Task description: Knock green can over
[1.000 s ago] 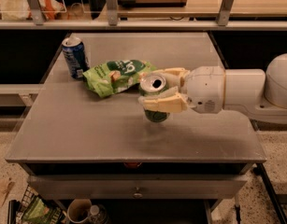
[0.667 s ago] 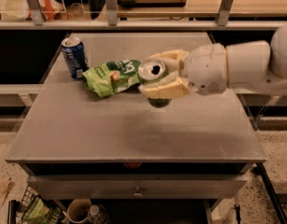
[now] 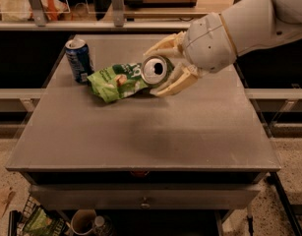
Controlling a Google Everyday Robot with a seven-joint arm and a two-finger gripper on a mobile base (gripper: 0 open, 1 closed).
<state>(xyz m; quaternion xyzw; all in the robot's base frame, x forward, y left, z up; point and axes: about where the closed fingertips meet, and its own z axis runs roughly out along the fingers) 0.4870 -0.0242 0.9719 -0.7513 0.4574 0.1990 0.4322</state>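
The gripper [image 3: 150, 73] sat just right of the bag [image 3: 115, 81], its two pale fingers closed on the green can [image 3: 156, 69], one above and one below. The green can was tipped hard, its silver top facing the camera and its left side touching or overlapping the bag's right end. The blue can [image 3: 79, 59] stood upright just left of the bag, toward the far side of the desk [image 3: 140, 136].

To finish the step well, the gripper would likely need to lay the green can fully on its side right of the bag, on bare desk, then let go low, so it neither rolled off nor came to rest propped on the bag's crumpled edge. A sweep leftward past the bag risked toppling the blue can.

The green can's body and logo were mostly hidden behind its own top and the fingers. Whether its base touched the desk could not be told. The arm [image 3: 239, 23] was cut off at the frame's upper right corner, far right of the bag.
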